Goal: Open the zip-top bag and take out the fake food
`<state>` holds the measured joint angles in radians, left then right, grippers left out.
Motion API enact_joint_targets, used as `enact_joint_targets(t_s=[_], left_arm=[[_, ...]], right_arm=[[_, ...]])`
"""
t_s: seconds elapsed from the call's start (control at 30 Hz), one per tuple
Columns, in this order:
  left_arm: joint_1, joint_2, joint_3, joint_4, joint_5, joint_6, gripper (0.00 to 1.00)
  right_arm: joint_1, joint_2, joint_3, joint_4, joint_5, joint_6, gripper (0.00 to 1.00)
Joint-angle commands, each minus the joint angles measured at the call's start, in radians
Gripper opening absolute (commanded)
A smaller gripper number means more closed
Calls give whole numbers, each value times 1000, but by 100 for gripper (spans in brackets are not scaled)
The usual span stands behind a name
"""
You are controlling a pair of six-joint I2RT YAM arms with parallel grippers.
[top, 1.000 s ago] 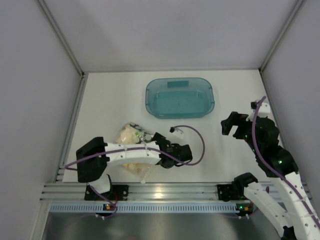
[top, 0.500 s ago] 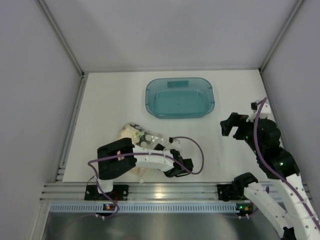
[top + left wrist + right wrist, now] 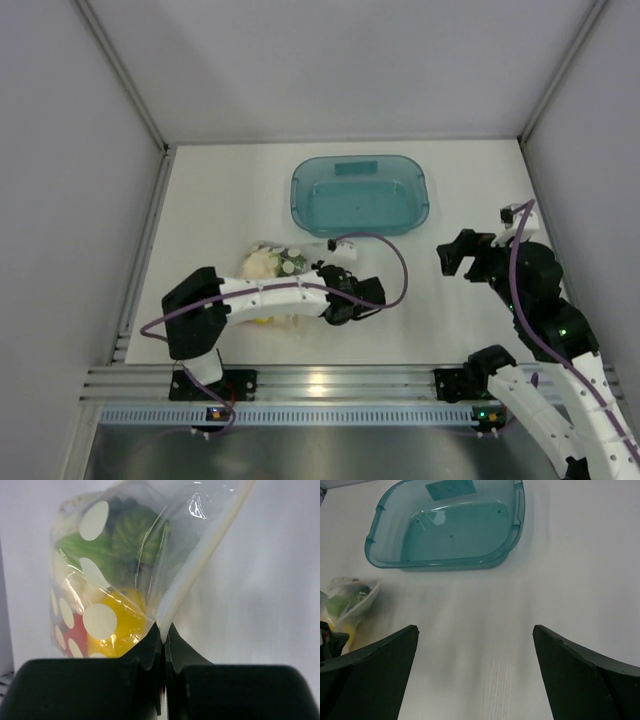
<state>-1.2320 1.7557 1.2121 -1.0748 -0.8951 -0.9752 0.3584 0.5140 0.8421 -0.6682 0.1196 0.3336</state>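
Note:
The zip-top bag lies on the white table left of centre, clear with white dots. The fake food shows through it in the left wrist view: a yellow piece, green leaves and a bit of red. My left gripper is at the bag's right side. It is shut on the bag's white zip edge, which runs up and to the right from the jaws. My right gripper hangs open over bare table at the right, and the bag is far to its left.
A translucent teal tray stands behind the bag at the table's middle back; the right wrist view shows its wall. Grey walls close the table on three sides. An aluminium rail runs along the near edge.
My left gripper has gone from open to shut, pinching the bag's zip edge, and its wrist has shifted slightly up and toward the back. The right arm has barely moved.

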Motion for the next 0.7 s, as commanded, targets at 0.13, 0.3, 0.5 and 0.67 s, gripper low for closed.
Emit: enact_joint_targets(t_s=[0.13,0.3,0.5,0.67], left_arm=[[68,-220,222,-13,-142,-51,0],[86,-288,300,-13,-191,-144,0],[97,-372,330,-10,-208,-341,0],[98,-462,300,-7,-215,-569,0]], right_arm=[[13,-6,-32,76,-109,-27,99],[13,8,-55,128,-263,-30,99],[13,20,-121,321,-596,-18,98],[17,98,-140,461,-874,1,97]])
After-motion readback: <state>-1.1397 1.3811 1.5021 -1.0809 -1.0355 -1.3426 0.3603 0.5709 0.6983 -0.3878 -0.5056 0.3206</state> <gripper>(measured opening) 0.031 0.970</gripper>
